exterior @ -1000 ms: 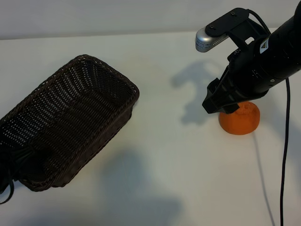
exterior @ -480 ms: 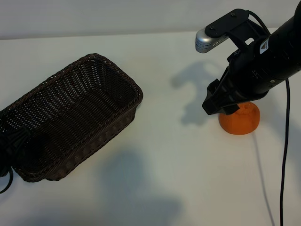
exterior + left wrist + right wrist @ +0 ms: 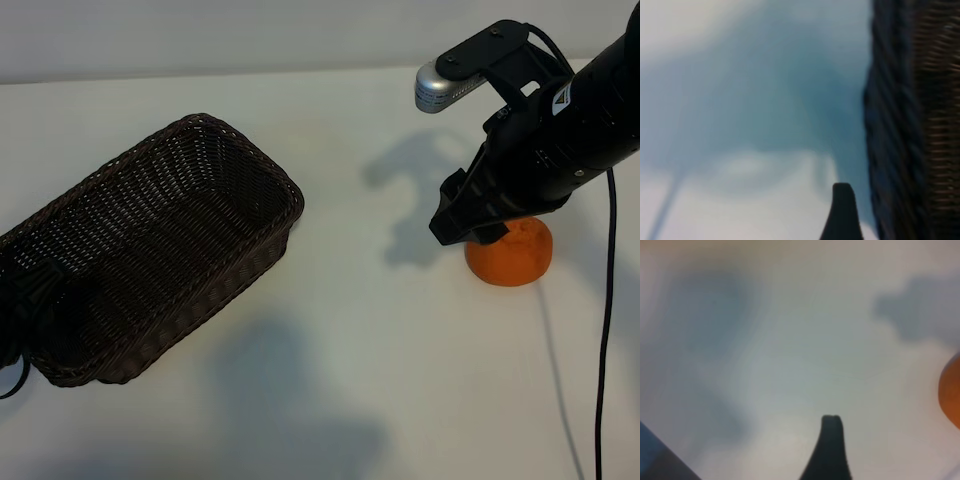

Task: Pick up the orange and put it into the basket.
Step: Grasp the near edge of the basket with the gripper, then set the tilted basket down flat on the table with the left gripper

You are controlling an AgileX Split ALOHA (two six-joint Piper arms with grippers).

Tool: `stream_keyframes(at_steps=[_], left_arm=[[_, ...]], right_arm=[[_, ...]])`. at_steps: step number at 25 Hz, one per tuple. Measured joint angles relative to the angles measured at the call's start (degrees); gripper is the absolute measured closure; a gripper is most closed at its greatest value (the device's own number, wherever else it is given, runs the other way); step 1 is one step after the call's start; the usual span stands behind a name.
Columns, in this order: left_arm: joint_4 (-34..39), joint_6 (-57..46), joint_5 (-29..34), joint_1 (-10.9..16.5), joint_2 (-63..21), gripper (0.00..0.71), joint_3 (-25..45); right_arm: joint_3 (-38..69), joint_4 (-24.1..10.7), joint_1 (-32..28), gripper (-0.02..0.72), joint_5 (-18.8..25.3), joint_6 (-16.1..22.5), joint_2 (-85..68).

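Note:
The orange [image 3: 515, 255] sits on the white table at the right, partly hidden behind my right gripper [image 3: 465, 228]. That gripper hovers well above the table, open and empty. In the right wrist view one dark finger [image 3: 830, 450] shows and the orange [image 3: 951, 395] peeks in at the edge. The dark brown wicker basket [image 3: 225, 272] lies at the left and is empty. My left gripper [image 3: 25, 310] is at the basket's near left end, open. In the left wrist view one finger [image 3: 842, 215] stands just clear of the basket wall [image 3: 910, 125].
A black cable [image 3: 603, 330] hangs from the right arm down to the table's front right. A silver camera [image 3: 450, 82] is mounted on top of the right wrist. Bare white table lies between the basket and the orange.
The basket has shifted slightly on the table, then stayed still. The right arm and the orange have not moved.

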Motion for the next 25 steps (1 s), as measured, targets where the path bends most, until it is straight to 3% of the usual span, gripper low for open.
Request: stream_keyframes(at_steps=[10,13,16,19,25], left_arm=[[-0.79,1.19,-6.95,0.75,10.95,0.120,0.00],[-3.05,2.30,-8.50,0.75,13.60,0.151,0.00],[-4.26,3.16,-9.56,0.75,14.09,0.287,0.00],[-4.87,3.54,-10.34,0.87,14.14,0.545,0.00],[-5.17,4.34,-12.50,0.99,14.14,0.549,0.00]], right_arm=[[0.00,0.00,0.00,0.109,0.10,0.00,0.00],[0.00,0.00,0.00,0.109,0.28,0.00,0.00],[0.00,0.00,0.00,0.109,0.44,0.00,0.00],[0.00,0.00,0.00,0.109,0.44,0.00,0.00],[0.00,0.00,0.00,0.109,0.44,0.00,0.00]])
